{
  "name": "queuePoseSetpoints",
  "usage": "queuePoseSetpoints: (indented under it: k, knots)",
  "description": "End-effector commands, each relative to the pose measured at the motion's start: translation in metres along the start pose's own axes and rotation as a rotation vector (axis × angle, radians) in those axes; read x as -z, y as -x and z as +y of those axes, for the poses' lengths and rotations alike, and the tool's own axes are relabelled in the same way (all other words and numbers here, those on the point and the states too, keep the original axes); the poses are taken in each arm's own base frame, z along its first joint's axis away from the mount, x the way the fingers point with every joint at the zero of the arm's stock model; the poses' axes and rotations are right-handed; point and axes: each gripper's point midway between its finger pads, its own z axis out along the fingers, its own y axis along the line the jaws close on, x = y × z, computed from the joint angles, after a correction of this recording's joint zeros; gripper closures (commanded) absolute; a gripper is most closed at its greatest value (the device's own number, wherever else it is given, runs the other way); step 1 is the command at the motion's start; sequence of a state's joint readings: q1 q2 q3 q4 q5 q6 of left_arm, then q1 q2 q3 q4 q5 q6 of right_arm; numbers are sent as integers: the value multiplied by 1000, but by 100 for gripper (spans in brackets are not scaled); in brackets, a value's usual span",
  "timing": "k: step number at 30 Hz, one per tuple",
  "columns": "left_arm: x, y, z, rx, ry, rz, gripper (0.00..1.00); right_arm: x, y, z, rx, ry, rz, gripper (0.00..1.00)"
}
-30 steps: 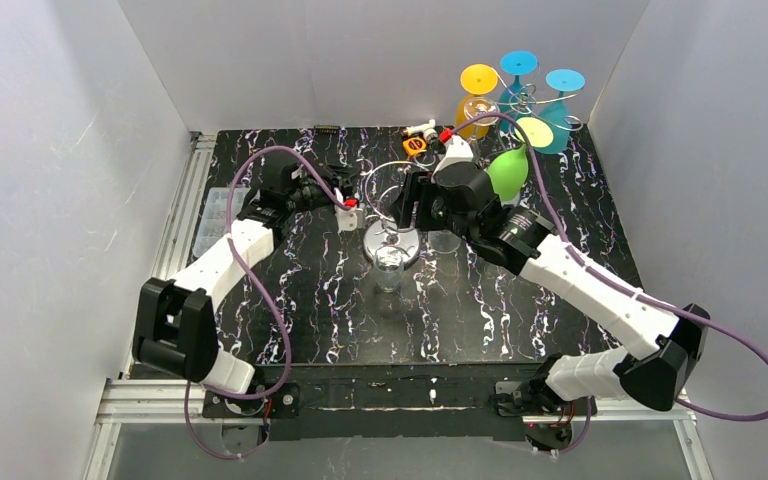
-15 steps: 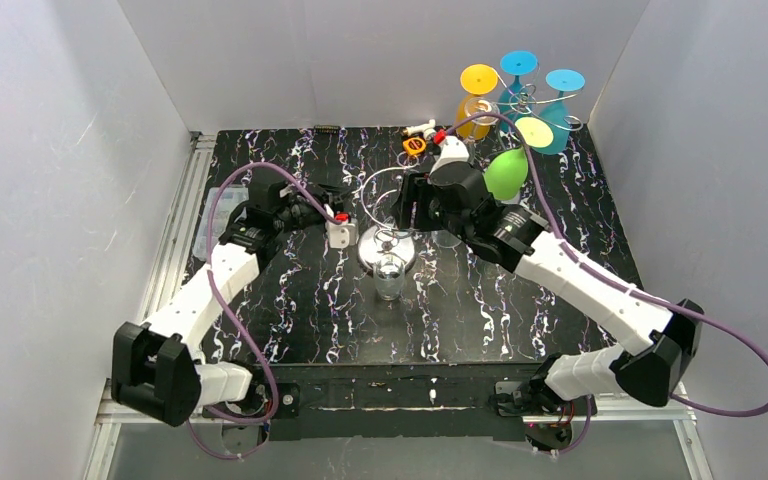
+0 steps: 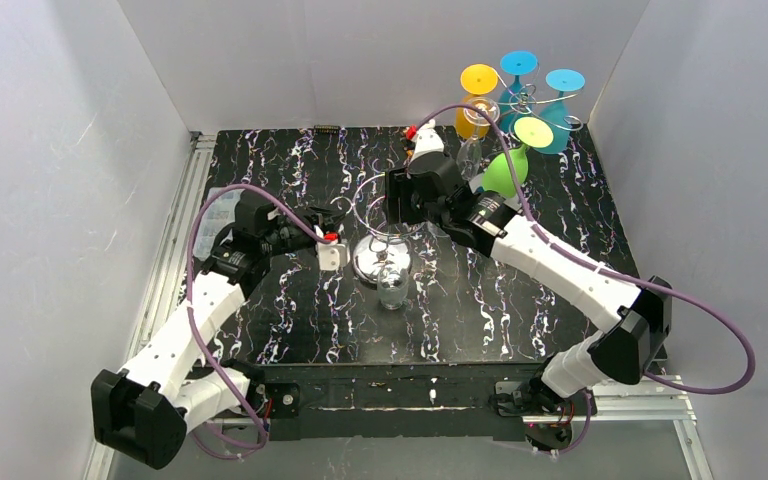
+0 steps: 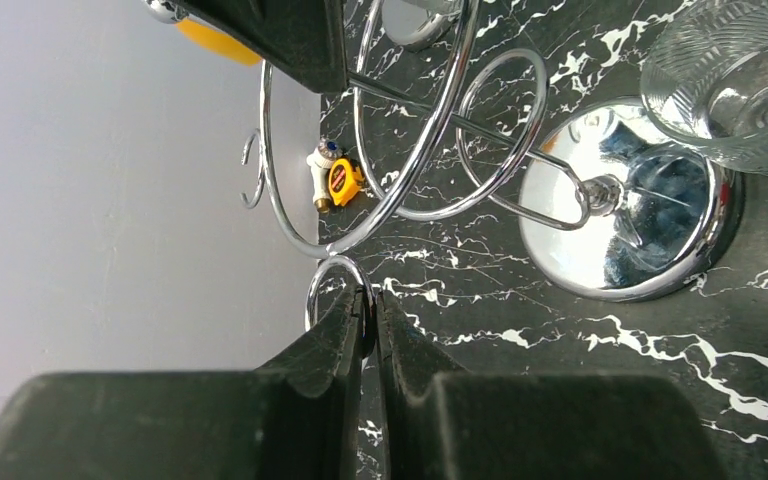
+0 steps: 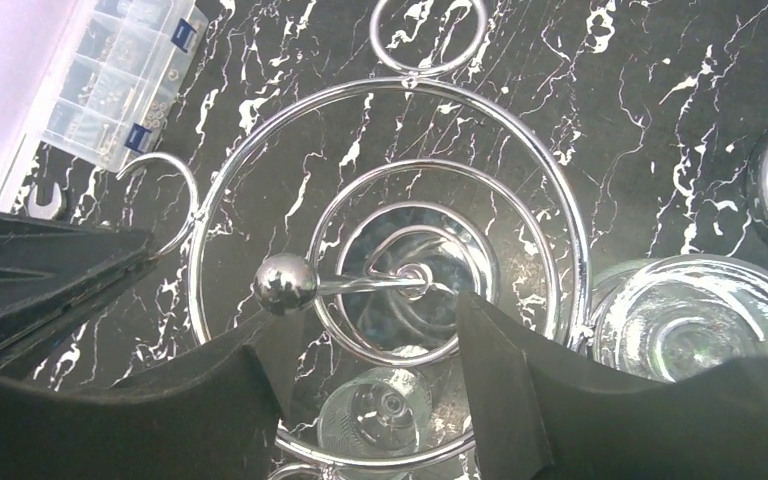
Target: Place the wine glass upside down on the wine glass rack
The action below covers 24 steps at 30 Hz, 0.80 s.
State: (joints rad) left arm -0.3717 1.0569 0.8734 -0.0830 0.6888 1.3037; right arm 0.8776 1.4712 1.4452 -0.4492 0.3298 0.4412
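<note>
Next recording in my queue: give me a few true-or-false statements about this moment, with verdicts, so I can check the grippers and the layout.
1. The left gripper is shut. True.
2. The right gripper grips a wine glass. False: it is open and empty, its fingers on either side of the top of the wine glass rack.
3. Coloured glasses stand foot-up at the far right corner of the table. True.
4. The wine glass rack lies tipped on its side. False: it stands upright on its round chrome base.
5. A clear organizer box sits at the table's right edge. False: it sits at the left edge.
</note>
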Motion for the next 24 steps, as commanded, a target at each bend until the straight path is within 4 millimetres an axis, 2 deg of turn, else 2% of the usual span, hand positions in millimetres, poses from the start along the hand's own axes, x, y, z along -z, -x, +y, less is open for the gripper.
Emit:
queuePoseSetpoints:
  k: [1,10,20,24]
  knots:
    - [10,27,2,2,21,-75,94,1,16,3,63,0,-31,35]
    - [12,52,-18,31,-23,-127,88,-5,19,2,159,41,-39,39]
    - [11,59,-30,87,-55,-122,82,-5,13,3,225,92,-25,39]
    - [14,63,-34,117,-65,-120,74,-2,10,4,249,111,-18,35]
